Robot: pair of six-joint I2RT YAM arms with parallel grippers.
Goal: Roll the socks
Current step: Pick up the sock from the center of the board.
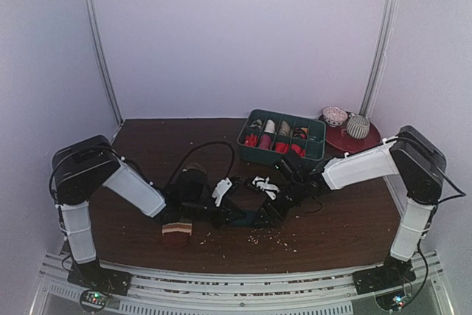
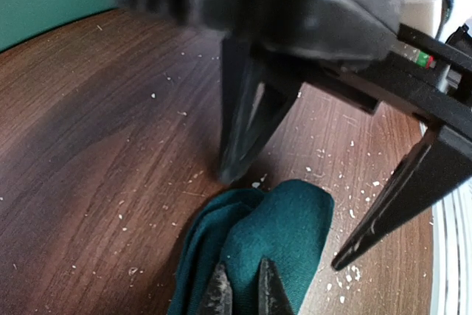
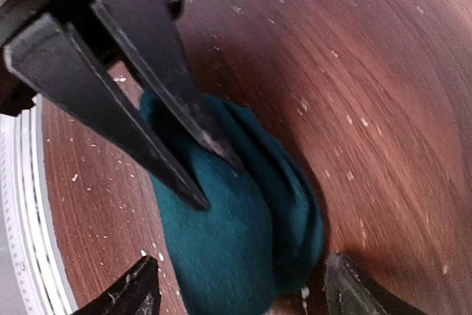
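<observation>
The dark teal sock (image 1: 243, 218) lies folded into a bundle on the brown table between my two grippers. My left gripper (image 2: 243, 293) is shut on its top fold (image 2: 287, 226). My right gripper (image 3: 243, 296) is open wide, one fingertip (image 3: 136, 293) on each side of the teal sock (image 3: 243, 241) without touching it. In the top view the left gripper (image 1: 221, 208) and right gripper (image 1: 269, 212) face each other over the sock. The beige striped sock (image 1: 177, 228) lies rolled near the front edge, under the left arm.
A green compartment tray (image 1: 313, 132) with rolled fabric items stands at the back right. Beside it is a red plate (image 1: 369, 139) with two balls. White crumbs (image 1: 265, 240) are scattered on the table by the front edge.
</observation>
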